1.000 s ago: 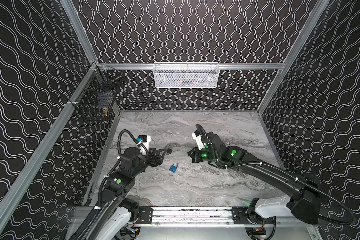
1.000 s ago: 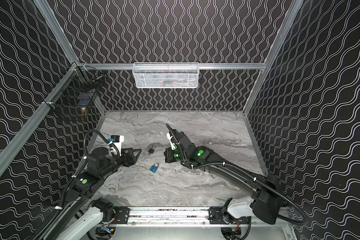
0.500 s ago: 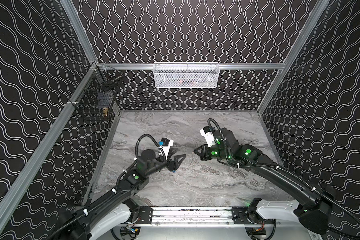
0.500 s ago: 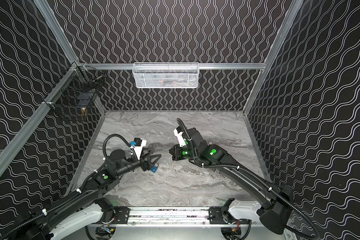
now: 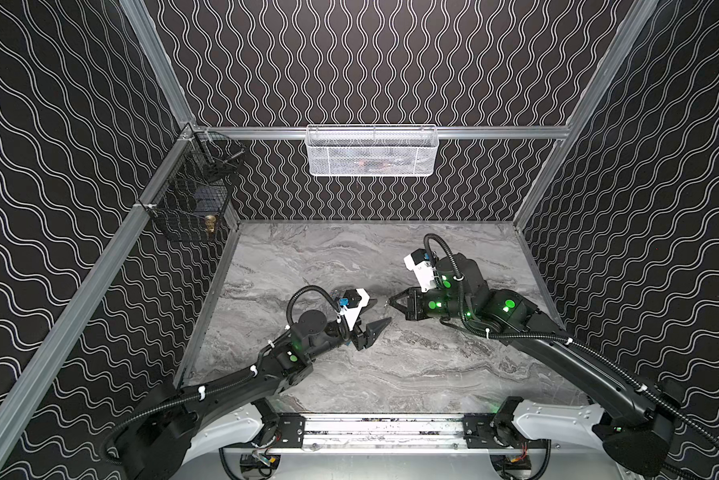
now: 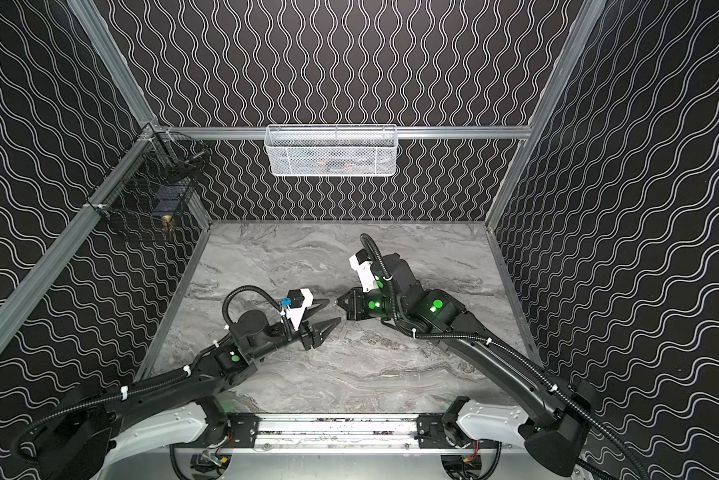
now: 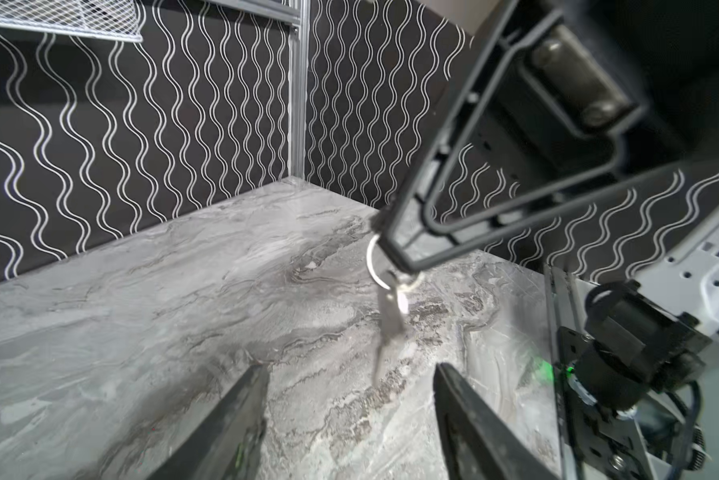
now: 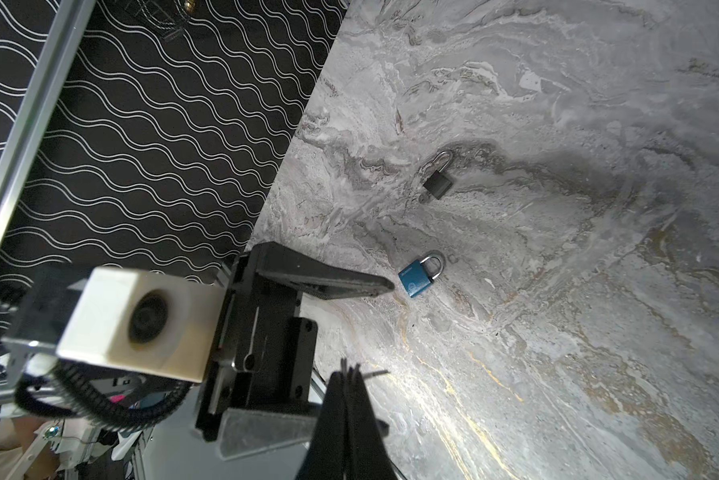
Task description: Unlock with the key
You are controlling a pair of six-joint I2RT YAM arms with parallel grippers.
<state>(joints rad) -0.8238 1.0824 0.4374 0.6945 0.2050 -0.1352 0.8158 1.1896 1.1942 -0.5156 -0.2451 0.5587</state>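
Key [image 7: 391, 322]: I see it hanging from its key ring [image 7: 371, 259] under the tip of the right gripper [image 7: 396, 258], clear of the marble table [image 5: 411, 374]. Its long axis is close to upright and the blade tip points down at the tabletop.

Right gripper: clamped tight on the ring, with no gap between its jaws. In both top views it reaches in toward the middle [image 5: 391, 301] [image 6: 338, 302], tip to tip with the other claw.

Left gripper [image 5: 381, 310] [image 6: 334, 311]: jaws stand well apart with nothing in them. From its wrist camera the blade hangs in line with the gap between its fingers [image 7: 241, 415], touching neither.

Blue padlock [image 8: 416, 277]: lies flat on the table, well below the left gripper [image 8: 328, 282]. From the right wrist camera the body end looks nearest one finger and the shackle end points away from it.

Black padlock [image 8: 437, 180]: lies flat, well apart from the blue one. Its long axis runs roughly parallel, shackle on the far end.

Doubt: the key is blurred, and there may be a second key behind it on the ring; I cannot tell.
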